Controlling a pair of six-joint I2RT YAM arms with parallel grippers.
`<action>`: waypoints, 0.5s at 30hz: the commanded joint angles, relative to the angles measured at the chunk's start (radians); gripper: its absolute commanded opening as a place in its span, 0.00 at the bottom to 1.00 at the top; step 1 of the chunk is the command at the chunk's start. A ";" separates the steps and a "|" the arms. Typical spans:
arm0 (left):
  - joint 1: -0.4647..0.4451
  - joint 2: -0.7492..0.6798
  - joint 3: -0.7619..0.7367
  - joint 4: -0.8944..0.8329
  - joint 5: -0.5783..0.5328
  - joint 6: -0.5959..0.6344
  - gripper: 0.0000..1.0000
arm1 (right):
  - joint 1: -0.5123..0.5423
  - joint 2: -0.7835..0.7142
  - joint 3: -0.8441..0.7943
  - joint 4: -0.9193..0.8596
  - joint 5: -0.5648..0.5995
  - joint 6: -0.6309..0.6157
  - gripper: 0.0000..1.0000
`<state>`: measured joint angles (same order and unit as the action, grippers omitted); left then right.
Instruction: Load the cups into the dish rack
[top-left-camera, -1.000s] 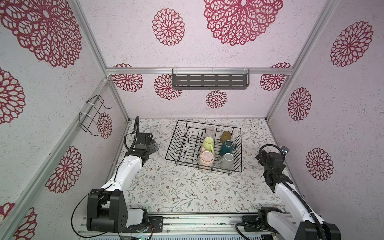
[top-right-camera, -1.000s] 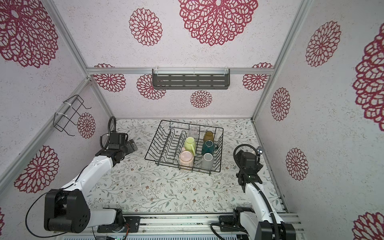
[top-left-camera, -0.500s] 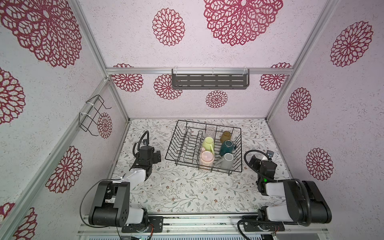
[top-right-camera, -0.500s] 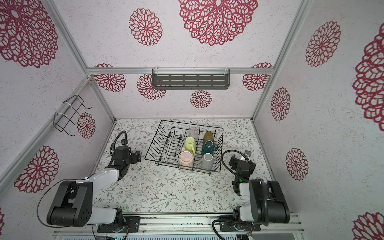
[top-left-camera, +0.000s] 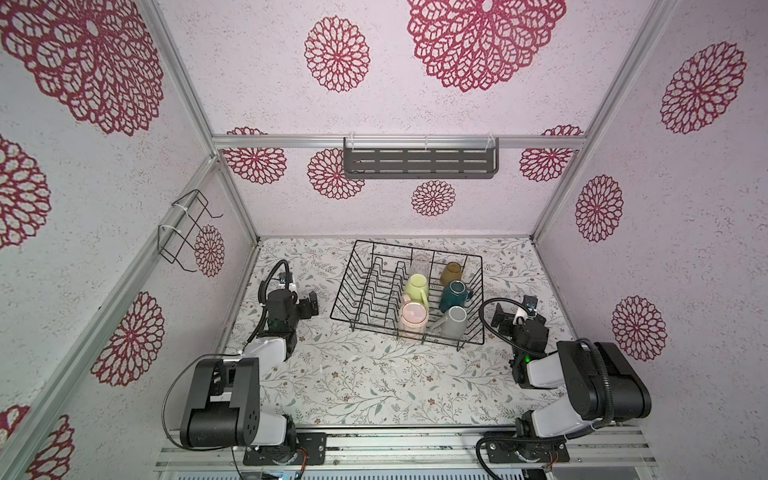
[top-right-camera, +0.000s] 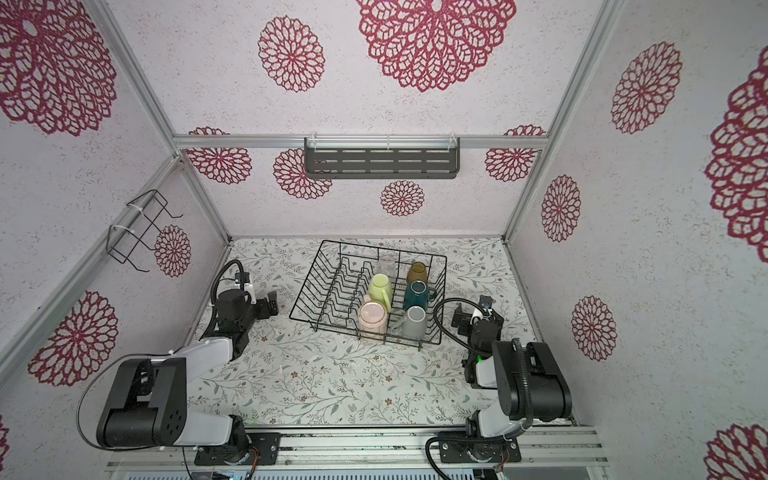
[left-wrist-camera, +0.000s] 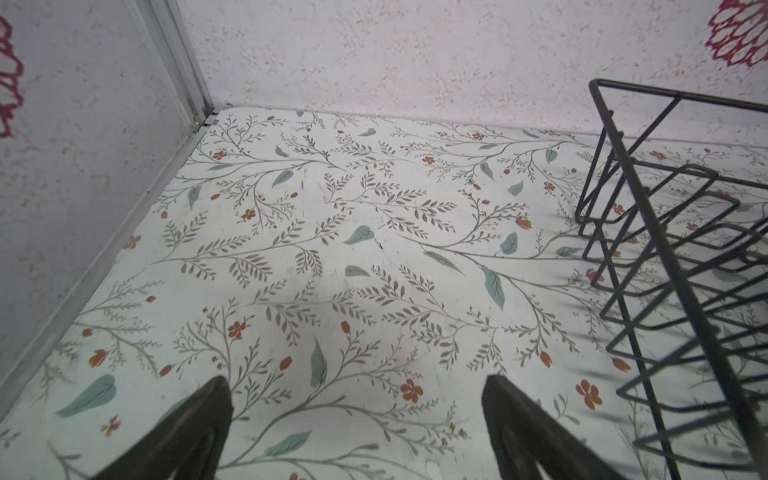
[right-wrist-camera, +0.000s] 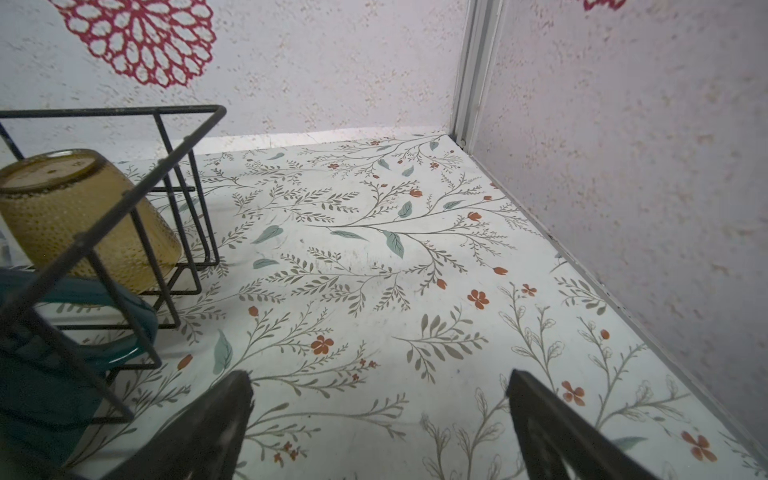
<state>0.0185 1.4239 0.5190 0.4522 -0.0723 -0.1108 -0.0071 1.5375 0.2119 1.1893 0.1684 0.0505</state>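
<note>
The black wire dish rack stands on the floral table, angled, in both top views. In its right half sit the cups: a clear glass, an amber tumbler, a yellow-green mug, a teal mug, a pink mug and a grey mug. My left gripper hangs low just left of the rack, open and empty. My right gripper is low just right of the rack, open and empty, near the amber tumbler and teal mug.
A grey slotted shelf hangs on the back wall. A small bent wire holder is fixed to the left wall. The side walls stand close to each gripper. Both arms are folded near the front rail.
Both arms have folded back and down toward their bases. The right gripper has ended closer to the rack's right side. The cups have not moved.
</note>
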 joint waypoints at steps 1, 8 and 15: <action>-0.004 -0.016 -0.020 0.108 -0.038 0.077 0.97 | 0.011 -0.005 0.050 -0.012 -0.022 -0.029 0.99; 0.101 0.098 -0.114 0.411 0.032 0.034 0.97 | 0.012 -0.006 0.053 -0.016 -0.020 -0.031 0.99; 0.124 0.127 -0.110 0.446 0.059 0.016 0.97 | 0.013 -0.007 0.051 -0.015 -0.020 -0.031 0.99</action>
<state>0.1368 1.5440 0.4057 0.8177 -0.0460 -0.0906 0.0017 1.5375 0.2504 1.1500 0.1524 0.0341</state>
